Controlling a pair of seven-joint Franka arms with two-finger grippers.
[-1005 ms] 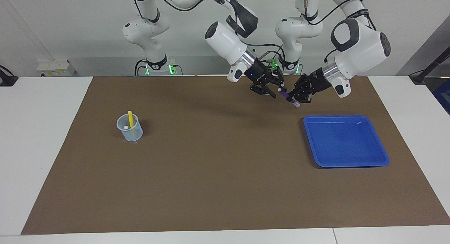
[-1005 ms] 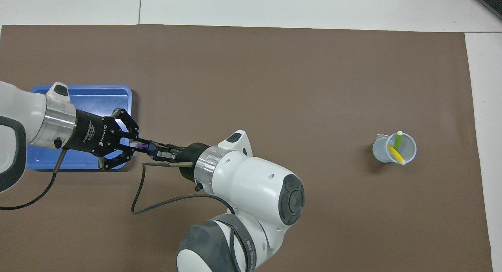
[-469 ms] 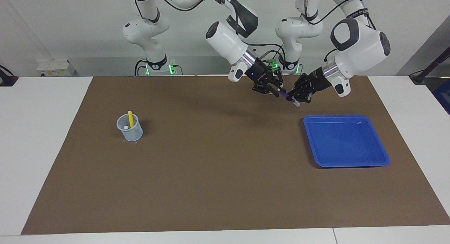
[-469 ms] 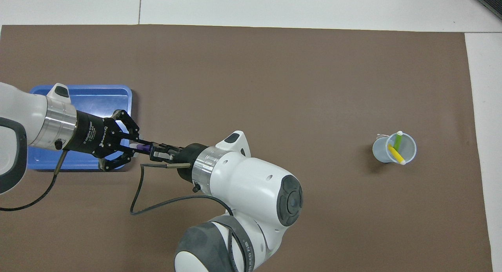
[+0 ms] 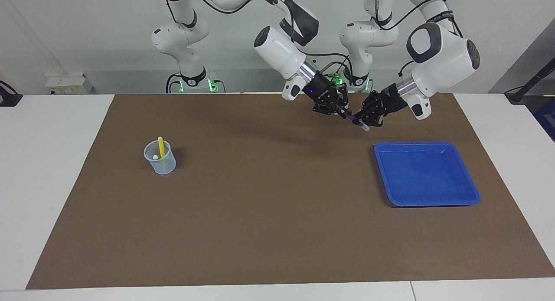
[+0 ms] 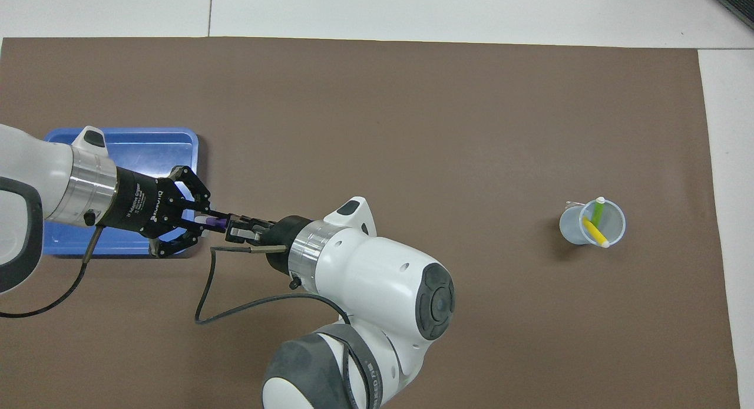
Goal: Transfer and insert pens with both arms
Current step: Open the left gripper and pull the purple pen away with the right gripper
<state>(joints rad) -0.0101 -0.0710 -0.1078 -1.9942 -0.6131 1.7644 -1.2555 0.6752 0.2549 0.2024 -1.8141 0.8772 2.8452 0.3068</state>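
**Ana:** Tabletop [image 5: 277,231] first, brown mat wide open. Blue tray [image 5: 427,175] sits toward the left arm's end, clear cup [image 5: 159,158] far off toward the right arm's end. Both arms are meeting in mid-air over the mat at the tray's nearest corner to the robots.

**Ben:** And the handover! Left gripper [image 5: 363,118] is clamped on the purple pen [image 5: 356,121], right gripper [image 5: 339,111] is pinched shut on the same pen's other end. Two grips, one pen.

**Ana:** That's the relation that counts. The pen's long axis runs straight from one gripper to the other, tilted down toward its pale tip at the left gripper's side. I'd say the left one has to let go before anything travels; pull early and the pen twists.

**Ben:** Right arm is the one on the cup's side, so my guess is it carries.

**Ana:** Overhead view, the left gripper [image 6: 203,219] and right gripper [image 6: 231,231] point nose to nose, purple pen [image 6: 216,222] a sliver between them, just off the blue tray [image 6: 126,141] edge. Height is lost there, though.

**Ben:** Facing view gives the height: pen well clear of the mat. Overhead pays back on the clear cup [image 6: 612,235]: yellow pen [image 6: 594,231] and lime green pen [image 6: 597,211] both in it, crossed. Facing, only the yellow pen [image 5: 161,146] shows plainly.
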